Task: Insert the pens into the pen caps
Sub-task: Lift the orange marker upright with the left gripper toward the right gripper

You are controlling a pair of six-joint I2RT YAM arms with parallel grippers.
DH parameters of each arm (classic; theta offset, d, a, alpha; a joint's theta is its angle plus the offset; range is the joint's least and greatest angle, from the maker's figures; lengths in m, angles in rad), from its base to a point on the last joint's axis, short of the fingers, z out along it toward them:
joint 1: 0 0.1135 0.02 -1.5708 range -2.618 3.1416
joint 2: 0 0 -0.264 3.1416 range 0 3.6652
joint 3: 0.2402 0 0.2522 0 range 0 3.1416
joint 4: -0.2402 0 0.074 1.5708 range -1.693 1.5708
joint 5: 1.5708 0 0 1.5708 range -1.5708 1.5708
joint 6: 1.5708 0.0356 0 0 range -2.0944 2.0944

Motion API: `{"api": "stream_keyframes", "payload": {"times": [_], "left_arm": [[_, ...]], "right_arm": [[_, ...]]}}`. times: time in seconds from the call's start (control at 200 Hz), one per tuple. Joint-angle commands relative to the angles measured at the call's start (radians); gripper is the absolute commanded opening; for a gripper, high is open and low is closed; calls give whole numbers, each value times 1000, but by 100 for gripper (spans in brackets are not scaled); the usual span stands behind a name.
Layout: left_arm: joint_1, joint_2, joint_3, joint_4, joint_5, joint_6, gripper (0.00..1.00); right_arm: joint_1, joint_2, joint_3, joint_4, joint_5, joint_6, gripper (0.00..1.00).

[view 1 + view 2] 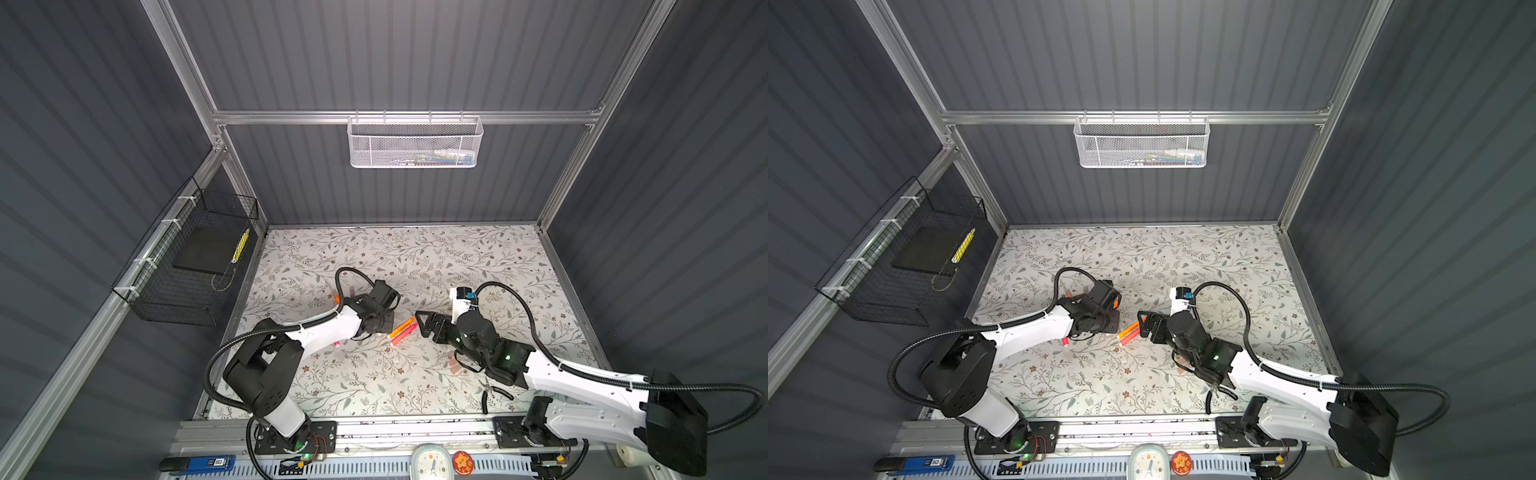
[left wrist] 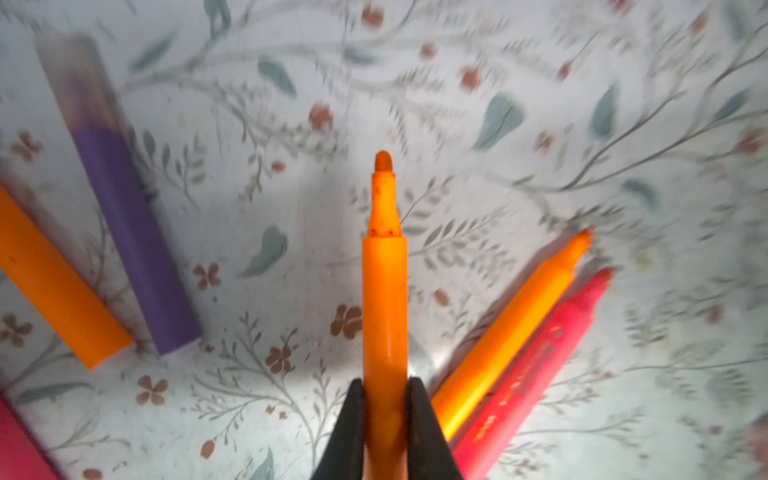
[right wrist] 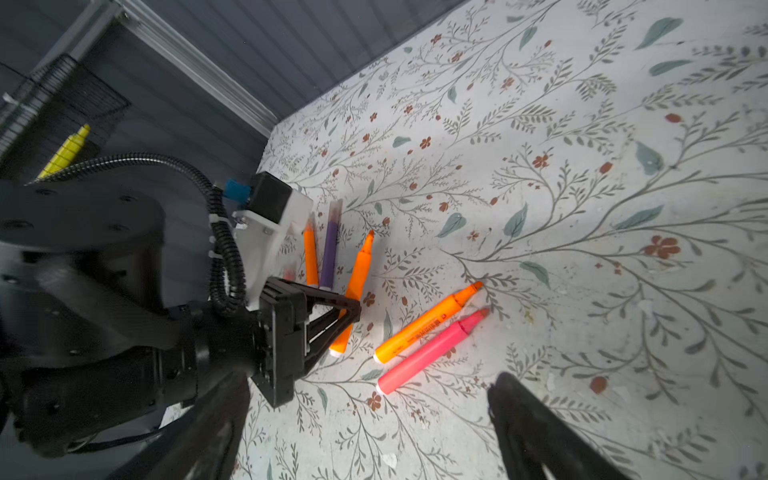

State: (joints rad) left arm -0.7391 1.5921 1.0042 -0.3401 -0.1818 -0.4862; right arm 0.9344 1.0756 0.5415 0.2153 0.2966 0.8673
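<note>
My left gripper (image 2: pixel 385 390) is shut on an uncapped orange pen (image 2: pixel 384 291), tip pointing away from the jaws; the right wrist view shows the same grip (image 3: pixel 351 309). An uncapped orange pen (image 3: pixel 424 324) and a pink-red pen (image 3: pixel 428 353) lie side by side on the table just right of it. A purple pen (image 3: pixel 329 249) and another orange pen (image 3: pixel 311 253) lie behind, each wearing a translucent pen cap (image 2: pixel 79 79). My right gripper (image 3: pixel 370 399) hangs open near the pink-red pen's tip. Loose pale-pink pen caps (image 1: pixel 455 365) lie beside the right arm.
Black-handled pliers (image 1: pixel 492 395) lie near the front right edge. A white mesh basket (image 1: pixel 415 143) hangs on the back wall and a black wire basket (image 1: pixel 187 266) on the left wall. A small clock (image 1: pixel 430 461) stands in front of the table.
</note>
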Motion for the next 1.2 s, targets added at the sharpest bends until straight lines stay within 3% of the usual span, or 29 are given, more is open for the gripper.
{"api": "stream_keyframes", "payload": {"times": [0.0, 0.075, 0.175, 0.24, 0.475, 0.865, 1.196], "left_arm": [[-6, -64, 52, 125, 11, -5, 3], [-6, -72, 3, 274, 59, 24, 1], [-8, -73, -133, 527, 201, 88, 0], [-9, -77, -199, 625, 222, 110, 0], [-17, -127, -260, 668, 251, 221, 0], [-41, -95, -247, 683, 335, 237, 0], [-61, -108, -252, 704, 416, 269, 0]], "right_arm": [[-21, -45, -37, 28, 60, 18, 94], [-43, -78, -61, 54, 43, 24, 95], [-74, -107, -97, 103, 10, 30, 93], [-92, -103, -115, 132, -15, 47, 90], [-145, -27, -96, 200, -185, 53, 81], [-145, 38, -41, 185, -283, 22, 75], [-146, 74, -20, 153, -279, 20, 67]]}}
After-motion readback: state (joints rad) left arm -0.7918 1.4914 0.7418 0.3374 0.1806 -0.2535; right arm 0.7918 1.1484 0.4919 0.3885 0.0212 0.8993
